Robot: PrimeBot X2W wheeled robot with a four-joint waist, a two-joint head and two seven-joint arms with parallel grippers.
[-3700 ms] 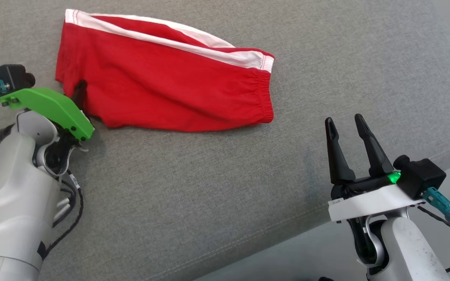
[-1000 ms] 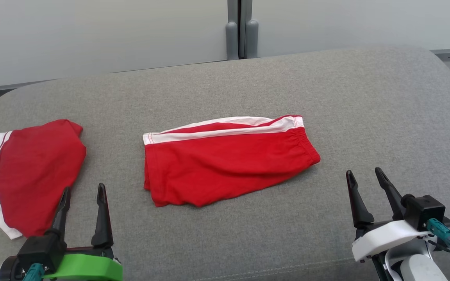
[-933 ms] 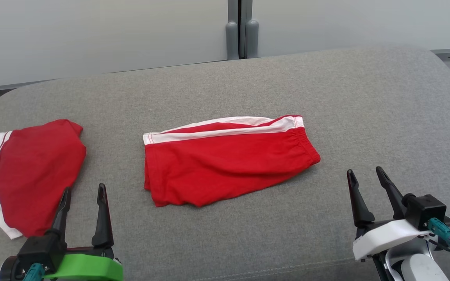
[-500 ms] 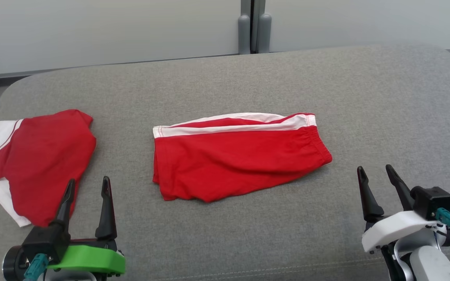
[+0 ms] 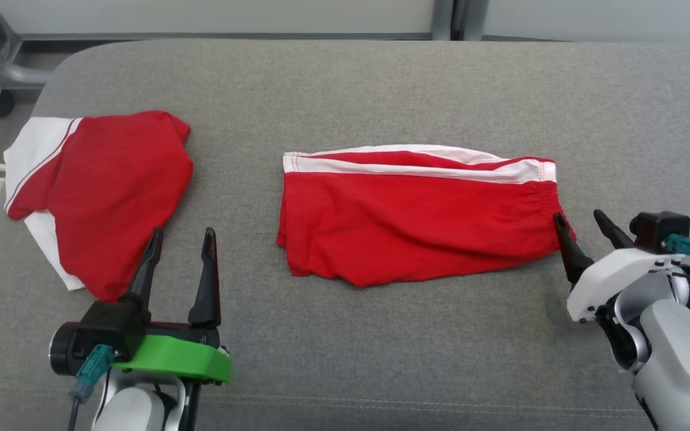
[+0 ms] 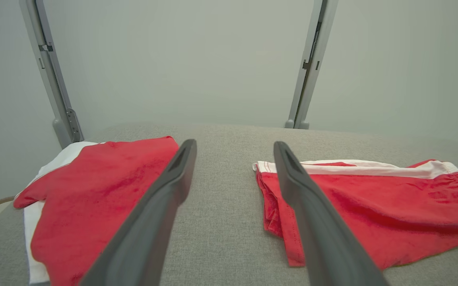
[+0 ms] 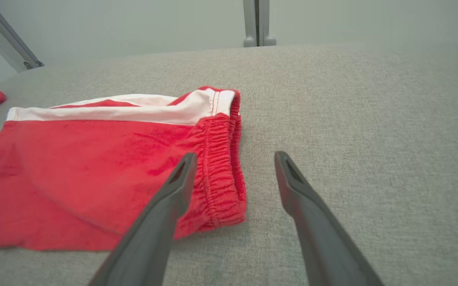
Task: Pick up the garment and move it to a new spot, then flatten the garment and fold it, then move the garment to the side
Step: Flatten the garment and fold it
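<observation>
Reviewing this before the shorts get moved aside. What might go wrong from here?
1. The open right gripper sits at the waistband of the folded shorts; gripping only the top layer may pull the fold open.
2. Another red garment lies beside the open left gripper; shorts dragged that way may land on it or catch it.

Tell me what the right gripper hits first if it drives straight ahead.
Likely the waistband of the shorts: one finger of the right gripper overlaps it, and the other points over bare cushion. Height above the cloth is unclear.
</observation>
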